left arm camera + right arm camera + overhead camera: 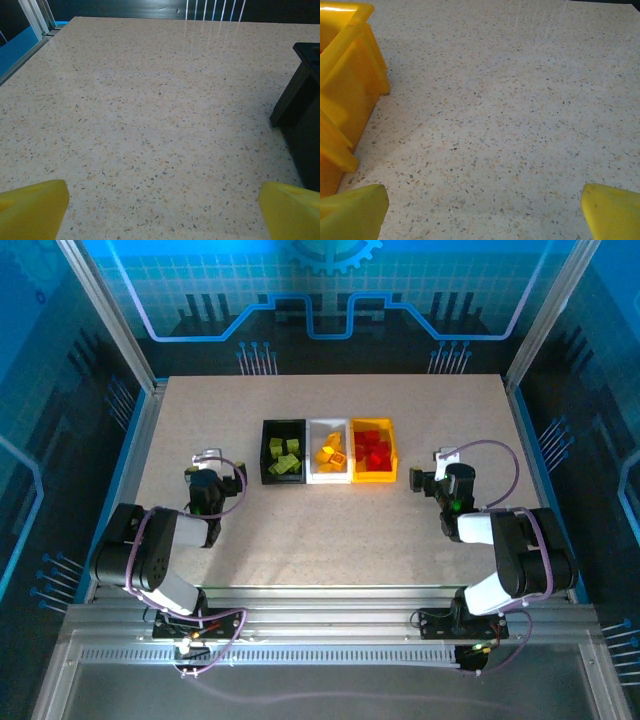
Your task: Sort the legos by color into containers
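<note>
"Three bins stood touching in a row from above: black bin (283,424), white bin (328,423), yellow bin (372,422). The bricks?"
"Green bricks (284,457) in the black, orange bricks (331,452) in the white, red bricks (372,450) in the yellow. The left gripper (207,464) and right gripper (440,468) flanked the row, apart from it."
"Left wrist?"
"Jaws spread wide over bare table (150,115), black bin at the right edge."
"Right wrist?"
"Jaws spread wide too, yellow bin at the left."
</note>
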